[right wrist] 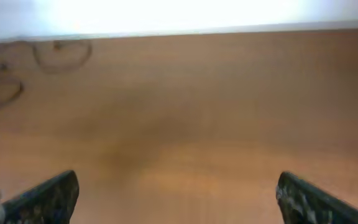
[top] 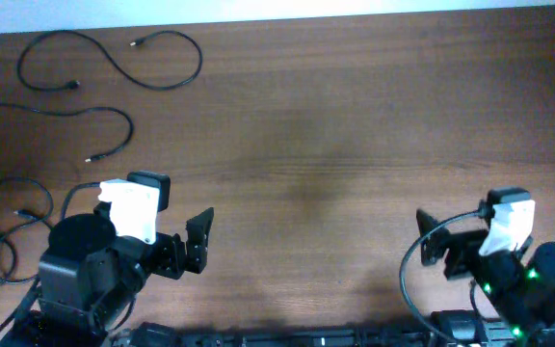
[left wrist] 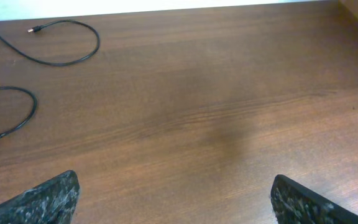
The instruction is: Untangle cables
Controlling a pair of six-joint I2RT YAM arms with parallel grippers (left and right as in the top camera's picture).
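We see three thin black cables [top: 116, 66] lying loose at the far left of the brown wooden table [top: 335, 125], well apart from both pairs of jaws. The left jaws and right jaws hang released, grasping nothing, above bare wood. The nearest cable [top: 13, 226] seems looped over itself. A pale strip borders the table's far edge.

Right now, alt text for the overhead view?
Three thin black cables lie loose on the left of a wooden table. The left gripper and right gripper sit open and empty near the front edge.
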